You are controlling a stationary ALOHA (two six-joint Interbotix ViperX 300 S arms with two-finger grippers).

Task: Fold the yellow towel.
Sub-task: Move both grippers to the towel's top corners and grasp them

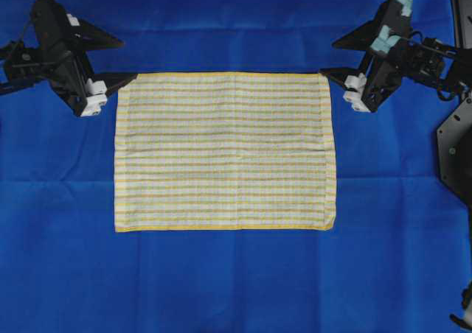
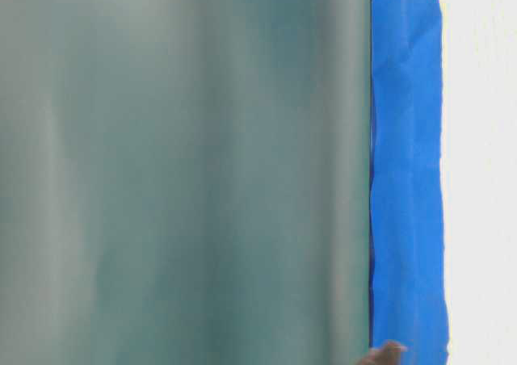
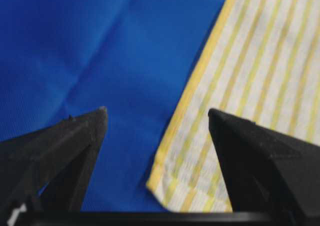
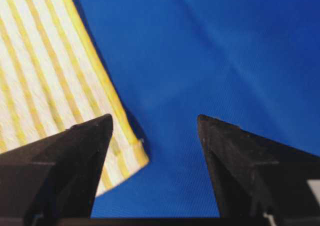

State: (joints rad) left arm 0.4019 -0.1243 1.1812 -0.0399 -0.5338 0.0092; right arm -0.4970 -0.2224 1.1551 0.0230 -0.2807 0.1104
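The yellow towel (image 1: 225,151) lies spread flat on the blue table cloth (image 1: 221,289), its near hem straight and both near corners lying free. There are no containers here, only cloth on cloth. Farther back, at the towel's far edge, the left gripper (image 1: 110,49) hangs over the far left corner (image 3: 167,183) with its jaws spread wide, one finger (image 3: 255,151) above the stripes and the other above bare blue. The right gripper (image 1: 341,57) straddles the far right corner (image 4: 131,158) likewise, jaws apart, gripping nothing.
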